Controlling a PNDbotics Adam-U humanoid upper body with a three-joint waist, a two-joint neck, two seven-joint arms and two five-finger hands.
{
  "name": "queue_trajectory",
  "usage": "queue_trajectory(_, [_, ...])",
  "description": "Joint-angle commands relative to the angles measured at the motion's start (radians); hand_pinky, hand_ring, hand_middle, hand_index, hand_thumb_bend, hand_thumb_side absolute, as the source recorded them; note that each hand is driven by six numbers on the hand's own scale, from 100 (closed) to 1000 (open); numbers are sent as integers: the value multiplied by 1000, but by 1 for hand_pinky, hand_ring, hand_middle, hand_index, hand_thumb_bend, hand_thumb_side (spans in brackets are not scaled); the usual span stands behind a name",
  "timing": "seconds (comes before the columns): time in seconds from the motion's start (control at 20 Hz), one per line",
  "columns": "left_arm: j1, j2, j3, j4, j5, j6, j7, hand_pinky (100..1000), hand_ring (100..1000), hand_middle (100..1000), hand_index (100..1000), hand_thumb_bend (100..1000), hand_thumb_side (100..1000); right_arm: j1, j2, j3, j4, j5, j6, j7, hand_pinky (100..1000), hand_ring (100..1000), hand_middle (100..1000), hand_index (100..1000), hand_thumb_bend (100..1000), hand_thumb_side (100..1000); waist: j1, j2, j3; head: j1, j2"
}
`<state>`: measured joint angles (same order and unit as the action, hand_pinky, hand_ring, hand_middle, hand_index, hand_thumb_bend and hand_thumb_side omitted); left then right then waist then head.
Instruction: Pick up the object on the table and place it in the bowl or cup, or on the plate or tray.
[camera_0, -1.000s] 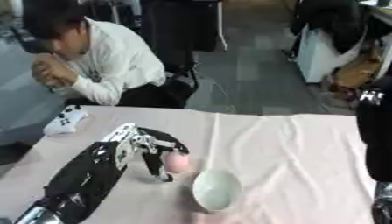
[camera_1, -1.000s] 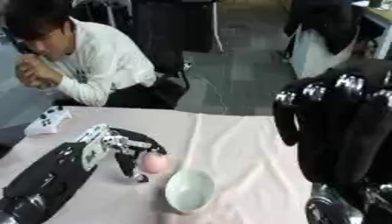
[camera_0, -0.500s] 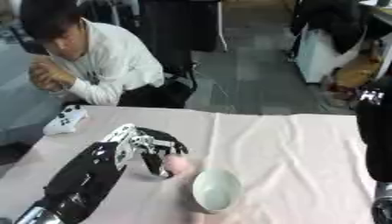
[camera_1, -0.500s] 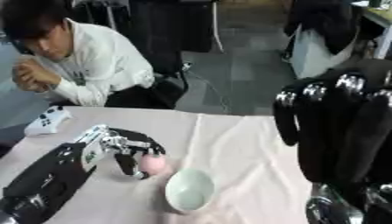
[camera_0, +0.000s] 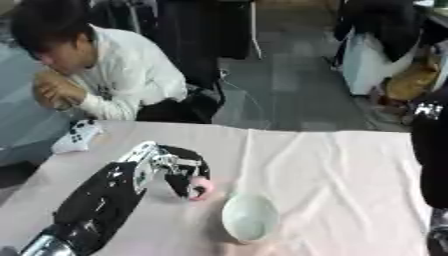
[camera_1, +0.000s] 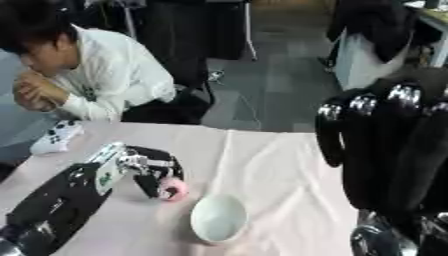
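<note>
Pale pink cloth covers the table (camera_0: 332, 165), chairs and a grey floor lying beyond. In the left eye view, the left hand (camera_0: 179, 167) is seen curled down round a small pink object (camera_0: 202, 188), which sits on the cloth just left of the white bowl (camera_0: 250, 218); whether it is lifted cannot be told. In the right eye view, the right hand (camera_1: 385, 150) is held up close to the camera, fingers curled into a fist, idle. Risk: the round object may be squeezed out and rolled off if fingers close unevenly, or the bowl knocked during transfer. Compared with a second ago, the left hand's fingers have closed further; hand and object are kept in nearly the same spot.
</note>
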<state>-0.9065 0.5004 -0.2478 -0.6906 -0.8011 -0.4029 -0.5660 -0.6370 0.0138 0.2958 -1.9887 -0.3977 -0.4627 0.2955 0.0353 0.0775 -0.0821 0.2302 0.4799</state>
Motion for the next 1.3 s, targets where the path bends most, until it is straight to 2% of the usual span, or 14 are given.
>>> queue_trajectory(0.05, [-10,16,9,-11,-14,-1,43,100,100,412,567,100,487,-20,4,1,-11,1,-1,1,100,100,100,257,698,658,0,-11,0,7,-12])
queue_trajectory(0.15, [-9,17,12,-9,-19,1,70,100,100,359,510,100,594,-19,4,1,-11,1,-1,1,100,100,100,257,697,659,0,-11,1,7,-11])
queue_trajectory(0.3, [-6,19,11,-9,-26,-6,111,100,100,268,451,100,578,-19,3,1,-11,1,-1,1,100,100,100,257,697,657,0,-11,1,7,-11])
queue_trajectory(0.55, [4,26,10,-33,-65,-39,197,100,100,164,401,100,553,-20,3,0,-11,1,-2,1,100,100,100,257,697,656,0,-11,2,8,-10])
queue_trajectory(0.85, [28,46,12,-75,-47,-45,256,100,100,149,387,100,556,-18,-1,-1,-11,1,-2,-1,100,100,100,257,695,656,1,-12,6,5,-7])
queue_trajectory(1.3, [77,122,-30,-246,123,0,211,100,100,145,390,100,558,-15,-11,-1,-11,1,-2,-3,100,100,100,255,690,662,5,-15,12,-2,-1])
